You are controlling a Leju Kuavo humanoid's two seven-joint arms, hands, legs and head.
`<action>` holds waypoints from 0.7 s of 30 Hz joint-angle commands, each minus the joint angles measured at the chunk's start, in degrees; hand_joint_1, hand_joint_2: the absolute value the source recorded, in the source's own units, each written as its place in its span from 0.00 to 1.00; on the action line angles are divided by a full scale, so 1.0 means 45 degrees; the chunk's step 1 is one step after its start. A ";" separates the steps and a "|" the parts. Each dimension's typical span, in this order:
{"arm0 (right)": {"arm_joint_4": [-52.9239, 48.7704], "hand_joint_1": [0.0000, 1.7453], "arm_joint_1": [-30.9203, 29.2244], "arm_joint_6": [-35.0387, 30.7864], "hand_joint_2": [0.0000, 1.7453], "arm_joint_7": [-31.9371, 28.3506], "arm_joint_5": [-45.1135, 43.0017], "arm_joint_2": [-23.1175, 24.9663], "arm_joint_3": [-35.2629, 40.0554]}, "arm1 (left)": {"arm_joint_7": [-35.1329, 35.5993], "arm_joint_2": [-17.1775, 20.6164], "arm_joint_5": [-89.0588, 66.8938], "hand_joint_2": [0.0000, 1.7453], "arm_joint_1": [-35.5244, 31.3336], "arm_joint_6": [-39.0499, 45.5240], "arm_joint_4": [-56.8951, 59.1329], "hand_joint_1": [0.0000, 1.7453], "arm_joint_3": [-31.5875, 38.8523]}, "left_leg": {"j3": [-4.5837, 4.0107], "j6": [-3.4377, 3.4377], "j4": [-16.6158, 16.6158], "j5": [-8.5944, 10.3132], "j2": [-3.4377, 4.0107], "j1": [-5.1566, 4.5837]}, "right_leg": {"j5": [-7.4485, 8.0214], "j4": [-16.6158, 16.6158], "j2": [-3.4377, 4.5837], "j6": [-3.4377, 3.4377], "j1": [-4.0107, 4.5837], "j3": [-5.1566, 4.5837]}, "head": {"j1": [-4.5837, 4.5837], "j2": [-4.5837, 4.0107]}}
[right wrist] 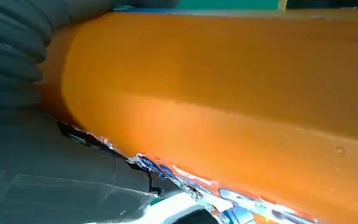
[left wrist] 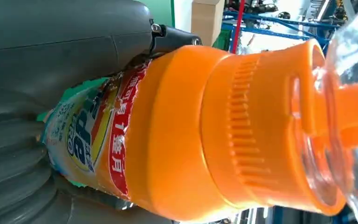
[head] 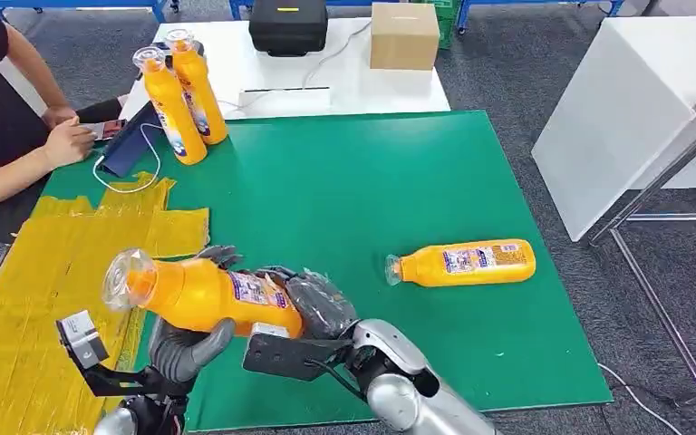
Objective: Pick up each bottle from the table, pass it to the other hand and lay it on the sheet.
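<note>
While both hands close on it, the held bottle (head: 201, 294) hangs tilted above the near edge of the green mat (head: 344, 199), its clear cap toward the yellow sheet (head: 45, 299). The left hand (head: 186, 349) cups the bottle from below near its neck, thumb curled up around the orange body; the right hand (head: 313, 304) wraps the base end, its fingers partly hidden behind the label. In the left wrist view the bottle's (left wrist: 205, 130) shoulder and cap cover most of the hand's (left wrist: 51, 70) fingers, and in the right wrist view the orange side (right wrist: 223, 93) hides what lies past the right hand (right wrist: 37, 154), so finger contact there is hard to make out. Right of the held bottle, a second bottle (head: 462, 263) lies on its side on the mat, with open green around it. Beyond the held bottle, two standing bottles (head: 181, 91) stand close together at the mat's far left corner, beside a person's hand (head: 68, 143) and a white cable (head: 136, 172). Farther still, a white desk (head: 326, 72) carries a black case (head: 288, 25) and a cardboard box (head: 405, 34), the case cut off by the frame's top edge.
</note>
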 commanded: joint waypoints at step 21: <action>0.1058 0.49 -0.0323 -0.0572 1.00 0.0202 0.0756 -0.0529 0.0635 | -0.0488 0.0060 -0.0770 1.00 -0.0196 0.0516 0.0223 1.00 0.0012 | 0.0029 -0.0005 -0.0014 -0.0007 -0.0003 0.0001 | -0.0009 -0.0015 -0.0016 0.0001 0.0002 0.0028 | 0.0000 -0.0005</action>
